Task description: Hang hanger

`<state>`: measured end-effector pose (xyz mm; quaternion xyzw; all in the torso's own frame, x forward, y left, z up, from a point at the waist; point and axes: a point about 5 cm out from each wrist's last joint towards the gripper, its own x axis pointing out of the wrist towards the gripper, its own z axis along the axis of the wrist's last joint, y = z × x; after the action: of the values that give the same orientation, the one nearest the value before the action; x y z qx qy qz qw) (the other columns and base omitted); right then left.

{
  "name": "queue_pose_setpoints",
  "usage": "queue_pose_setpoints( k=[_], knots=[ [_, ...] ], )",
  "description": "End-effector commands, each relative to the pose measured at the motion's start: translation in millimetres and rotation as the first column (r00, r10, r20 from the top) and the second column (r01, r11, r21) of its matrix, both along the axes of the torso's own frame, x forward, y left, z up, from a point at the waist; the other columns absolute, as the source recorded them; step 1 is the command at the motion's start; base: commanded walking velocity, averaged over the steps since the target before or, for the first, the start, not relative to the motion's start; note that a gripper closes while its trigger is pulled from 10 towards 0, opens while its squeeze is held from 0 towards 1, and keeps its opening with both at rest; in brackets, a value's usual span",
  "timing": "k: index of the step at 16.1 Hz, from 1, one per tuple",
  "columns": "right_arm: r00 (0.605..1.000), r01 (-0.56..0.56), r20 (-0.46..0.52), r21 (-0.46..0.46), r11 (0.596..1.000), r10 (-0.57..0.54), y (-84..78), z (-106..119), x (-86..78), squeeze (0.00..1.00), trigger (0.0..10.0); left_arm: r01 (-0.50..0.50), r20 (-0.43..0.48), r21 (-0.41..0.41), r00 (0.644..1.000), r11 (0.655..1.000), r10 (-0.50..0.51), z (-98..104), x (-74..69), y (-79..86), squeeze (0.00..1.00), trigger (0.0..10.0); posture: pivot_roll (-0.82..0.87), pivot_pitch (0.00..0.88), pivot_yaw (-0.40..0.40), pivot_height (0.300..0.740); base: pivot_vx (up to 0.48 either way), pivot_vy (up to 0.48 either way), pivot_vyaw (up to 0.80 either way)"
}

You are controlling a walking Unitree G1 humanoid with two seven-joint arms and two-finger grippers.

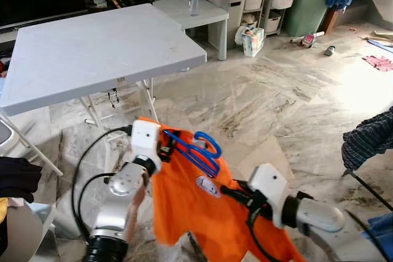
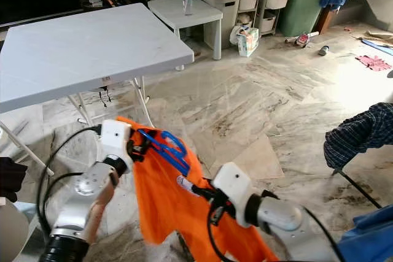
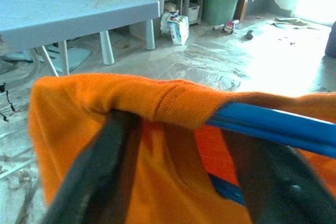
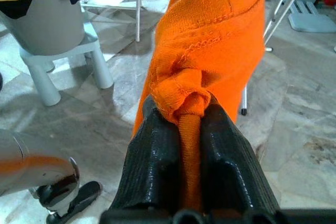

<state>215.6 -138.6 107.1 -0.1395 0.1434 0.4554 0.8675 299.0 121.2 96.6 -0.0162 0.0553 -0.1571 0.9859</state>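
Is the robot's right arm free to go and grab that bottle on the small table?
Probably not. The right gripper is shut on the orange shirt, and the bottle stands far off on the small table, across open floor.

Orange shirt (image 1: pixel 190 207) with small white-blue chest logo, on bright blue hanger (image 1: pixel 199 150). Behind it, pale grey folding table (image 1: pixel 92 53); right of shirt, navy plaid cloth (image 1: pixel 368 139). Floor (image 1: pixel 276 90) beige-grey marble veining.

Two silver arms w/ white boxy wrist housings, black cables looped alongside. Left end effector (image 1: pixel 164 142) & right end effector (image 1: pixel 228 191): long black ribbed fingers (image 4: pixel 157 166).
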Motion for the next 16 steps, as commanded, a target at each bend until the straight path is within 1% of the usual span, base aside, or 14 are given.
queue_pose_setpoints(
  k=[1,3,4,5,6,8,9,10,11,12,13,14,15,16],
  knots=[
    [1.000,0.012,0.017,-0.028,1.000,-0.012,-4.9,3.1,3.5,0.00,10.0,-0.011,0.019,0.011,1.000,1.000,0.010,5.0,5.4,4.7,0.00,0.0,-0.14,0.005,0.024,0.740,0.000,0.000,0.00],
    [0.998,0.057,0.032,-0.078,0.995,-0.055,-10.7,0.8,10.8,0.00,10.0,0.026,-0.018,0.013,1.000,1.000,-0.025,0.2,3.3,0.8,0.00,0.0,-0.14,0.005,0.024,0.740,0.000,0.000,0.00],
    [0.994,0.101,0.044,-0.080,0.992,-0.098,-11.9,2.4,18.1,0.00,10.0,0.066,-0.051,0.019,0.997,0.998,-0.065,-5.5,-1.0,-4.4,0.00,0.0,-0.14,0.005,0.024,0.740,0.000,0.000,0.00],
    [0.989,0.146,0.040,-0.048,0.988,-0.144,-12.3,5.7,24.0,0.00,10.0,0.086,-0.078,0.018,0.993,0.996,-0.084,-9.3,-3.9,-6.8,0.00,0.0,-0.14,0.006,0.024,0.740,0.000,0.000,0.00],
    [0.987,0.153,0.046,-0.046,0.987,-0.151,-13.0,7.5,25.9,0.00,10.0,0.102,-0.094,0.029,0.991,0.994,-0.099,-12.0,-6.0,-7.9,0.00,0.0,-0.13,0.005,0.023,0.740,0.000,0.000,0.00],
    [0.975,0.211,0.095,-0.078,0.974,-0.203,-19.6,8.7,35.9,0.00,10.0,0.109,-0.100,0.039,0.989,0.993,-0.105,-14.3,-8.5,-8.1,0.00,0.0,-0.13,0.006,0.024,0.740,0.000,0.000,0.00],
    [0.974,0.211,0.095,-0.068,0.975,-0.204,-18.2,9.8,37.6,0.00,10.0,0.109,-0.102,0.038,0.989,0.993,-0.105,-14.1,-8.2,-7.8,0.00,0.0,-0.13,0.007,0.025,0.740,0.000,0.000,0.00],
    [0.978,0.193,0.091,-0.061,0.979,-0.187,-14.8,11.0,35.8,0.00,10.0,0.107,-0.105,0.041,0.989,0.993,-0.102,-14.1,-7.2,-6.9,0.00,0.0,-0.13,0.007,0.024,0.740,0.000,0.000,0.00],
    [0.982,0.179,0.076,-0.032,0.983,-0.176,-11.5,12.7,33.5,0.00,10.0,0.110,-0.115,0.048,0.988,0.993,-0.104,-15.1,-6.8,-7.0,0.00,0.0,-0.13,0.009,0.024,0.740,0.000,0.000,0.00],
    [0.984,0.166,0.068,-0.017,0.986,-0.164,-9.3,13.8,32.0,0.00,10.0,0.112,-0.122,0.058,0.987,0.992,-0.104,-16.0,-6.6,-7.2,0.00,3.9,-0.13,0.011,0.024,0.740,0.000,0.000,0.00],
    [0.986,0.155,0.060,-0.004,0.988,-0.154,-6.9,15.6,30.5,0.00,10.0,0.110,-0.125,0.068,0.987,0.992,-0.101,-16.5,-6.0,-8.2,0.00,10.0,-0.14,0.013,0.024,0.740,0.000,0.000,0.00],
    [0.986,0.158,0.039,0.036,0.987,-0.160,-4.0,18.9,29.8,0.00,10.0,0.118,-0.117,0.074,0.987,0.990,-0.109,-15.7,-5.4,-10.6,0.00,10.0,-0.14,0.013,0.024,0.740,0.000,0.000,0.00],
    [0.985,0.170,-0.003,0.119,0.978,-0.170,-0.6,26.9,29.7,0.00,10.0,0.118,-0.105,0.068,0.988,0.991,-0.111,-14.3,-4.0,-13.4,0.00,10.0,-0.14,0.013,0.025,0.740,0.000,0.000,0.00],
    [0.987,0.163,-0.025,0.166,0.973,-0.161,2.1,33.3,28.9,0.00,10.0,0.111,-0.095,0.063,0.990,0.992,-0.105,-12.2,-2.0,-15.0,0.00,10.0,-0.14,0.013,0.026,0.740,0.000,0.000,0.00]
  ],
)
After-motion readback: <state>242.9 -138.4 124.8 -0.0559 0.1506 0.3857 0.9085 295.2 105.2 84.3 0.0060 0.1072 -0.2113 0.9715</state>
